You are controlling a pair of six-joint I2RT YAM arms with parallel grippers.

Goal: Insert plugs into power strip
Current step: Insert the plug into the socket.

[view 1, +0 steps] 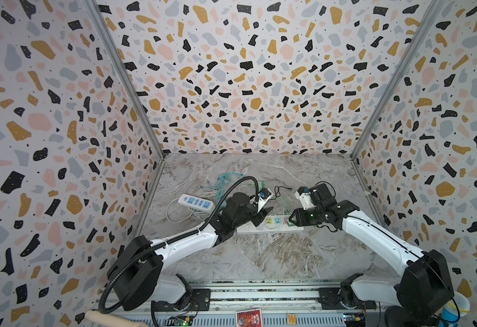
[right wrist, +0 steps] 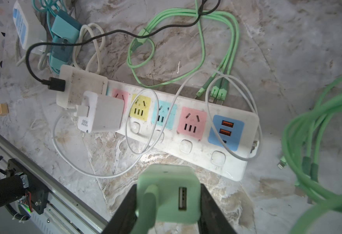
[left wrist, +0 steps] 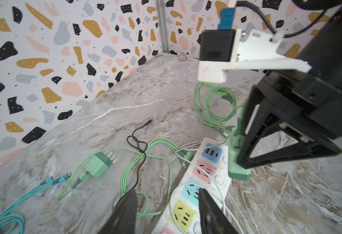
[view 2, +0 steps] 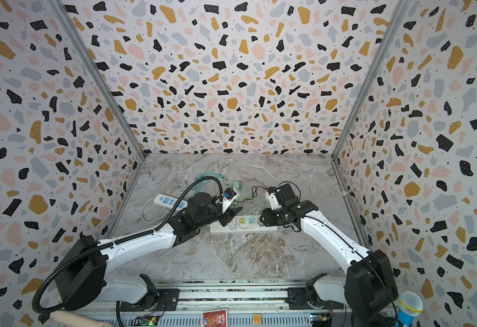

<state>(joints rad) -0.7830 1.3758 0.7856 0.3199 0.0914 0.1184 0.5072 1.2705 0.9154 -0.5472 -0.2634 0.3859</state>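
We are looking at a grey marble-patterned surface (view 1: 260,254) inside a speckled enclosure. A long white plastic power strip with pink, yellow, teal and blue socket panels (right wrist: 204,150) is lying across its middle, roughly parallel to the near edge. A shorter white power strip with blue sockets (view 1: 195,202) is lying toward the left edge, well apart from the first.

The right gripper (right wrist: 169,189) is clamping a boxy mint green charger plug (right wrist: 166,178) between both fingers, with its USB port facing the wrist camera. The plug is hanging just beside the long strip's near side, toward its right end, and we cannot tell whether it is touching. The left gripper (left wrist: 167,192) is hovering released and empty, jaws apart, over the strip's far side by the teal panel.

A large white adapter block (right wrist: 81,89) is sitting at the long strip's left end. A white boxy charger plug (right wrist: 103,115) is resting against it, and we cannot tell whether its prongs are seated. A second mint green plug (left wrist: 97,166) is lying on its side, prongs bare, between the strip and the far edge. A teal plug (right wrist: 64,36) is lying beside the shorter strip.

Thin mint green cables (right wrist: 186,20) are looping behind the long strip. A thin white cable (right wrist: 141,121) is curling across its panels, and a thin black cable (left wrist: 139,145) is crossing the green loops.
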